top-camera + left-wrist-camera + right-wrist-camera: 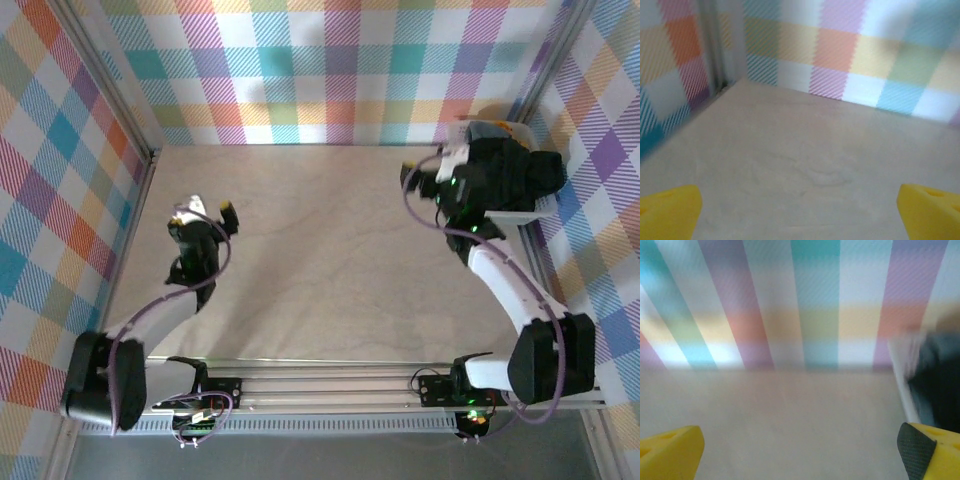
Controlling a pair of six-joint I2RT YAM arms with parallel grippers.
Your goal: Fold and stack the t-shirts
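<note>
Over by the basket point(903, 385), we are aiming our spread right claw point(800, 457) for one deep pinch of shirt point(940, 385); left claw point(800, 215) spread too.

Over the table point(320, 270), left claw point(212, 209) at left, right claw point(420, 172) far right beside the basket point(488, 128).

Left gripper point(213, 207) jaws spread, over table point(320, 270) left side; right arm point(500, 275) reaches far right corner, above white basket point(546, 206); black cloth point(495, 128) there.

Pastel plaid walls point(350, 70), beige table point(330, 250)
</note>
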